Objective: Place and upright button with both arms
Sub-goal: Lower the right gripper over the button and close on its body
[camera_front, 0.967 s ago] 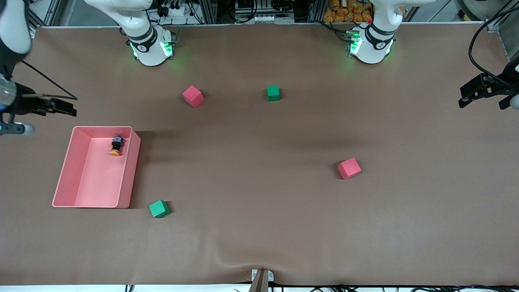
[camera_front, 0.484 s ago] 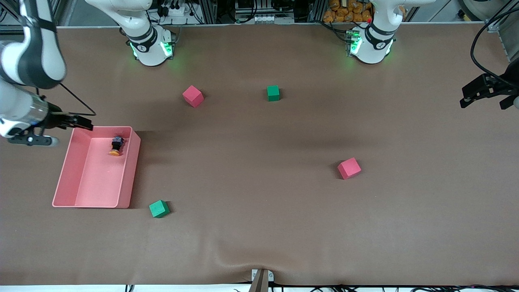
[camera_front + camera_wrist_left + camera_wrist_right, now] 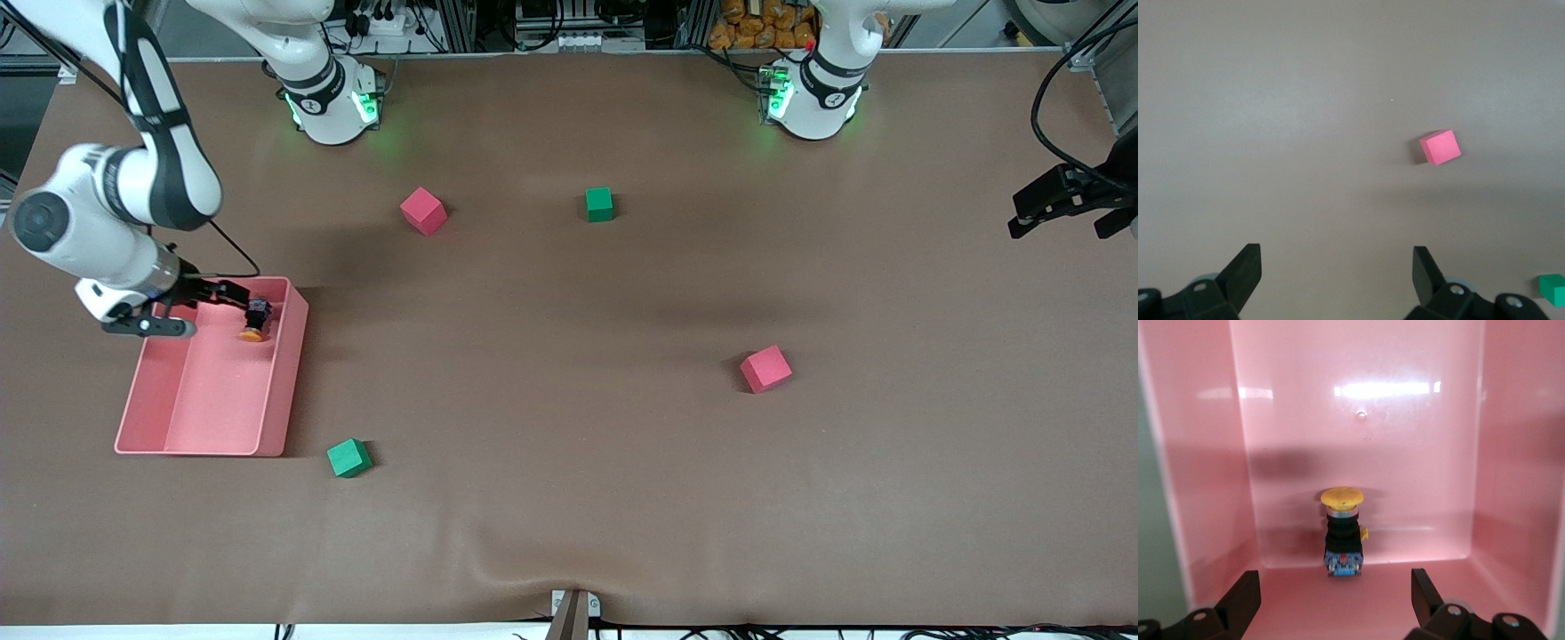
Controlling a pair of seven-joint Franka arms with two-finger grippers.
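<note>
Approach stage: nothing grasped yet.
Right gripper (image 3: 233, 293), jaws spread, nears the lying button (image 3: 256, 319) in the pink bin (image 3: 283, 382); left gripper (image 3: 1058, 200), spread, waits.

Even overhead light, soft shadows, glare on the pink bin (image 3: 1358, 393) floor.
</note>
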